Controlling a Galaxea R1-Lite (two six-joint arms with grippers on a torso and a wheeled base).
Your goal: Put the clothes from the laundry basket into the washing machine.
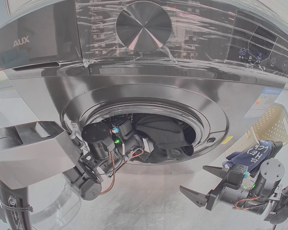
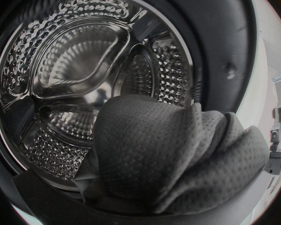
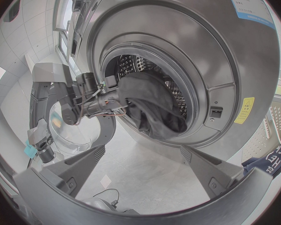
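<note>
Garment [image 1: 163,133] in washing machine [image 1: 150,80] mouth, navy shirt [image 1: 249,155] in basket [image 1: 275,125].

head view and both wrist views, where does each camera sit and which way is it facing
Head view: on the robot's head, looking forward and down at the washing machine; left arm in its opening, right gripper open, lower down.
Left wrist view: on the left wrist at the opening, facing into the drum, dark cloth close ahead.
Right wrist view: on the right wrist, facing the opening from outside, its own gripper in front.
Shared: all three show the dark cloth.
</note>
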